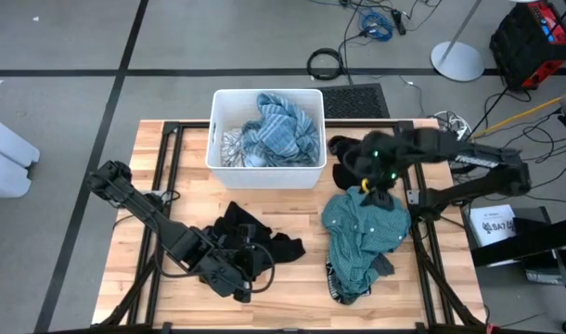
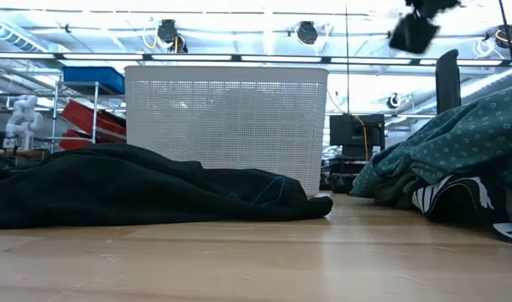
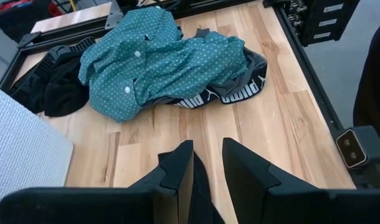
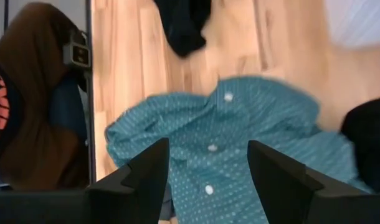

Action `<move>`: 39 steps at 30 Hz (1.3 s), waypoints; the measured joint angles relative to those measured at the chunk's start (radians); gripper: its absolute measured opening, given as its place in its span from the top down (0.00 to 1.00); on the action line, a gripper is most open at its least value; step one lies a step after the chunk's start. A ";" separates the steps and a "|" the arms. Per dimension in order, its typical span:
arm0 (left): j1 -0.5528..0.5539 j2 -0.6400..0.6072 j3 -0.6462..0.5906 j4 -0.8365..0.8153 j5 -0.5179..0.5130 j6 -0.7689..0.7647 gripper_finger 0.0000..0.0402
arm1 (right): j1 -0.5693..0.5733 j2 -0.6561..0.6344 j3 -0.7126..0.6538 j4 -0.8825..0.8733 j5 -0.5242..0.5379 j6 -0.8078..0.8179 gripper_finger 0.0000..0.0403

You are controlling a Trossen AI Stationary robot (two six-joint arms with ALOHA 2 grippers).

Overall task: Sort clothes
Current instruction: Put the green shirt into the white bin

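Note:
A black garment (image 1: 264,237) lies on the table at centre left, and my left gripper (image 1: 257,266) is over its near part, part open and empty. A teal dotted shirt (image 1: 362,232) lies heaped at centre right, on top of a black piece with a white-lettered band (image 3: 240,93). My right gripper (image 1: 374,188) hangs open above the shirt's far end (image 4: 227,137), touching nothing. Another black piece (image 1: 343,165) lies beyond the shirt. Blue striped and white-grey patterned clothes (image 1: 278,130) fill the white bin (image 1: 218,139). My left gripper has nothing between its two fingers (image 3: 177,165). The fingers slant down toward the table's right side. The black garment (image 2: 113,180) lies slack on the table.
The white bin (image 2: 227,126) stands at the table's far middle. Black frame rails (image 1: 167,176) run along the table's left and right sides. Bare wood (image 1: 302,297) shows between the black garment and the shirt, and along the near edge.

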 joint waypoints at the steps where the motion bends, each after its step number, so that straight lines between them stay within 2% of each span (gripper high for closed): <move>1: 0.000 0.001 0.000 -0.001 0.000 0.000 0.76 | 0.012 -0.012 -0.049 0.029 0.000 0.019 0.50; 10: 0.005 0.007 0.000 0.000 0.000 0.000 0.76 | 0.116 -0.022 -0.388 0.263 0.001 0.209 0.50; 17: 0.020 0.007 0.000 0.000 0.000 0.004 0.76 | 0.185 -0.001 -0.473 0.439 0.003 0.294 0.50; 19: 0.025 0.007 0.000 0.000 0.000 0.004 0.76 | 0.202 0.008 -0.473 0.478 0.051 0.319 0.50; 23: 0.034 0.007 0.000 0.000 0.000 0.007 0.76 | 0.234 0.036 -0.473 0.481 0.215 0.389 0.51; 27: 0.041 0.007 0.000 0.000 0.000 0.008 0.76 | 0.271 0.079 -0.473 0.467 0.238 0.417 0.63; 32: 0.050 0.007 0.000 0.000 0.000 0.010 0.76 | 0.326 0.141 -0.473 0.499 0.272 0.419 0.94; 39: 0.054 0.007 0.000 0.026 0.001 0.035 0.76 | 0.394 0.137 -0.452 0.690 0.240 0.424 0.99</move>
